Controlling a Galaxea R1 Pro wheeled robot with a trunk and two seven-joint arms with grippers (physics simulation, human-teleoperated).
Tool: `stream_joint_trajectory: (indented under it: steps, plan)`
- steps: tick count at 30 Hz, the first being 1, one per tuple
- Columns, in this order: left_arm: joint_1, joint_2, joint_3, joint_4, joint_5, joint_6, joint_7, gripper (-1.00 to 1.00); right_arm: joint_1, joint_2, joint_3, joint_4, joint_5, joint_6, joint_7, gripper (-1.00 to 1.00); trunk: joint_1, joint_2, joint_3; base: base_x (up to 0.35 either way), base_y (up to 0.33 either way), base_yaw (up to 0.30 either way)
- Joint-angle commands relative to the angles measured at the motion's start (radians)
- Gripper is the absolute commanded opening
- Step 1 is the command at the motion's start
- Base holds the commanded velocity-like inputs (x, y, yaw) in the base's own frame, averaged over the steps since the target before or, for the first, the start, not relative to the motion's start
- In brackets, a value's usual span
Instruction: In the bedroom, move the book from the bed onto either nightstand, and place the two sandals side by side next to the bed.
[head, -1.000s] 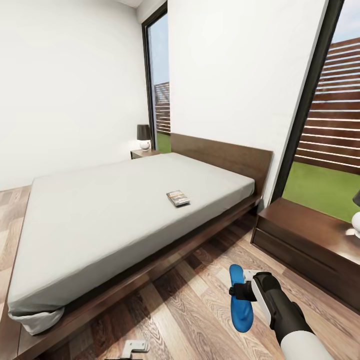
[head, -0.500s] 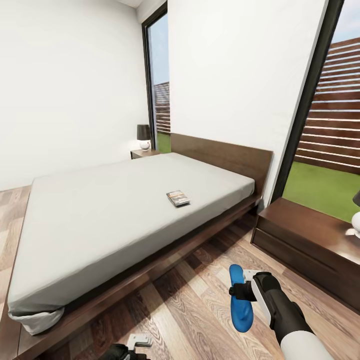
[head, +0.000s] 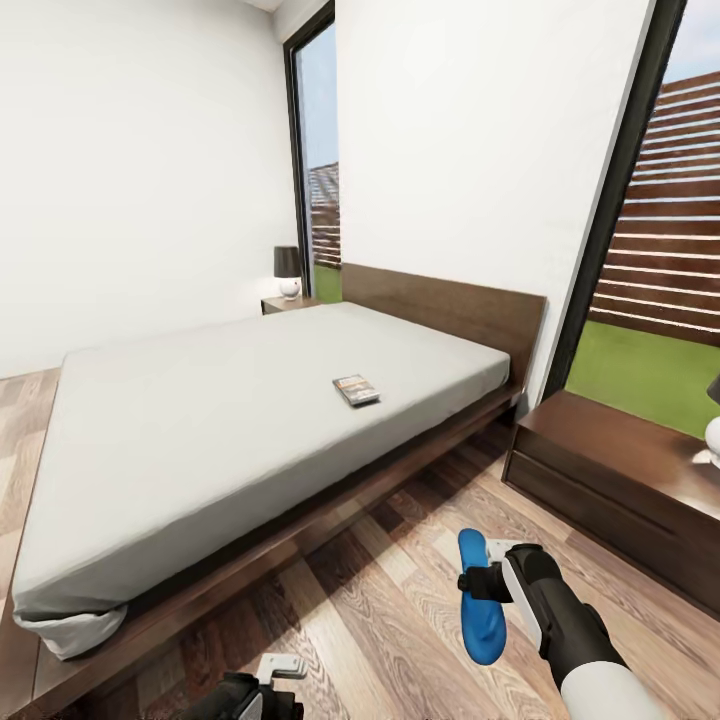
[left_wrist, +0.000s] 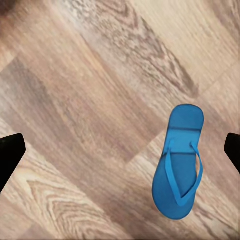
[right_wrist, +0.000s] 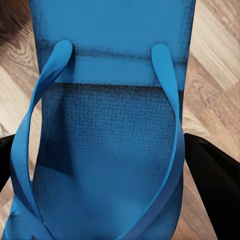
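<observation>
— Head view? Right gripper (head: 487, 583) clamped on a blue sandal (head: 481, 598) above the plank floor (head: 390, 610); book (head: 356, 390) lying on the bed (head: 240, 400), nightstand (head: 610, 470) just beside.
— Left wrist view? Second sandal (left_wrist: 179, 162) flat on planks between widely spread fingers (left_wrist: 10, 155).

The small dark paperback book (head: 356, 390) lay on the low grey-mattressed wooden bed (head: 200, 440), toward its right edge. A dark wooden nightstand (head: 620, 480) stood right of the bed. Between them, before me, my right fingers (head: 478, 583) flanked a blue flip-flop sandal (head: 481, 600) above the brown wood-plank floor (head: 390, 640).
</observation>
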Motion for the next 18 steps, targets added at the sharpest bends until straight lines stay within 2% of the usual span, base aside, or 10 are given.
stream_joint_trajectory:
  steps: [1, 4, 8, 18]
  plan:
    - [-0.001, 0.001, -0.009, -0.002, 0.009, 0.005, 0.004, 1.00, 0.000, 0.000, -0.001, -0.001, 0.001, 0.004, 0.004, -1.00, 0.004, -0.008, -0.004, 0.000, 0.000, 0.000]
    - [-0.002, 0.001, -0.032, -0.004, 0.010, 0.005, 0.003, 1.00, -0.001, 0.000, -0.001, -0.001, 0.000, 0.004, 0.004, -1.00, 0.015, -0.029, -0.014, 0.000, 0.000, 0.000]
    - [-0.004, 0.001, -0.041, -0.012, 0.011, 0.005, 0.001, 1.00, -0.001, 0.000, -0.001, -0.001, 0.000, 0.004, 0.004, -1.00, 0.031, -0.057, -0.026, 0.000, 0.000, 0.000]
    - [-0.008, 0.000, -0.046, -0.028, 0.011, 0.005, 0.000, 1.00, -0.001, -0.001, -0.003, -0.001, 0.000, 0.004, 0.004, -1.00, 0.069, -0.127, -0.057, 0.000, 0.000, 0.000]
